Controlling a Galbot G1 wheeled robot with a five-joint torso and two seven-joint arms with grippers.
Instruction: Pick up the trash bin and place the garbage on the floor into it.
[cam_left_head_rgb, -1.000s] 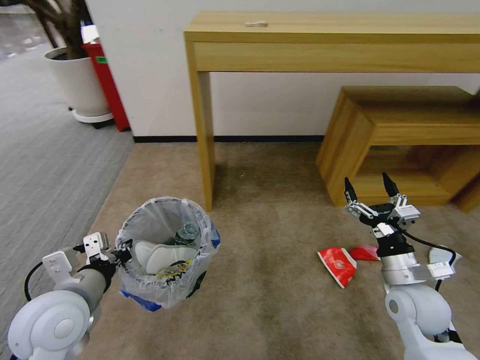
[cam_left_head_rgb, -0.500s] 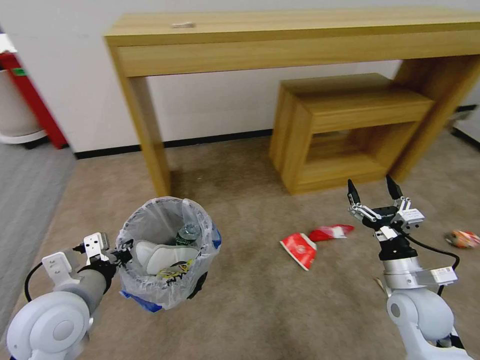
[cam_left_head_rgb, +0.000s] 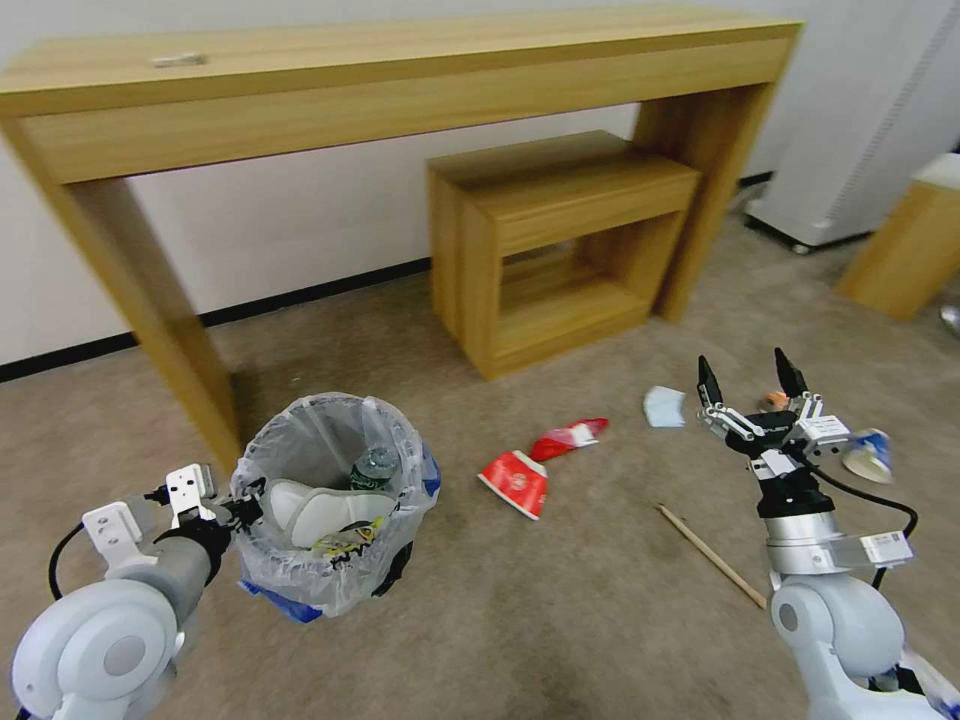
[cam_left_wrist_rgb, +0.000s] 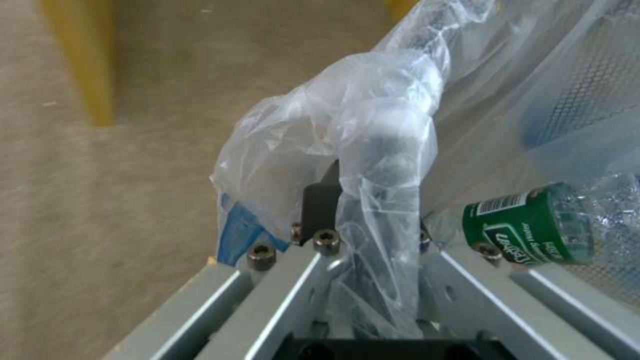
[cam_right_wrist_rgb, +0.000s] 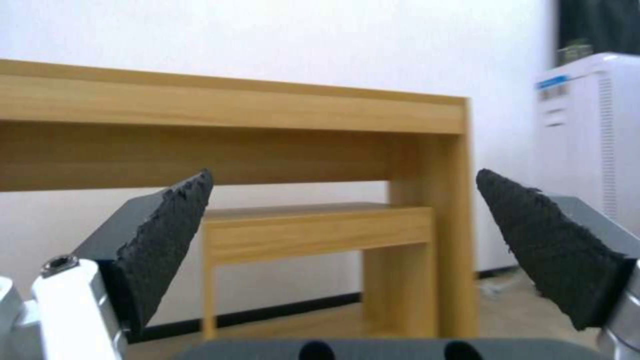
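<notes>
Wooden stick (cam_left_head_rgb: 712, 556) below right pincer (cam_left_head_rgb: 749, 377)

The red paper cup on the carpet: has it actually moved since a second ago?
No. The cup lies beside the same red wrapper; the camera swung right.

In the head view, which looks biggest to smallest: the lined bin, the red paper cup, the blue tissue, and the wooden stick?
1. The trash bin, held up near the camera by the left end effector, so nearness inflates it.
2. The wooden stick, longest but thin; the red cup covers similar area, unsure.
3. The blue tissue, smallest.
</notes>
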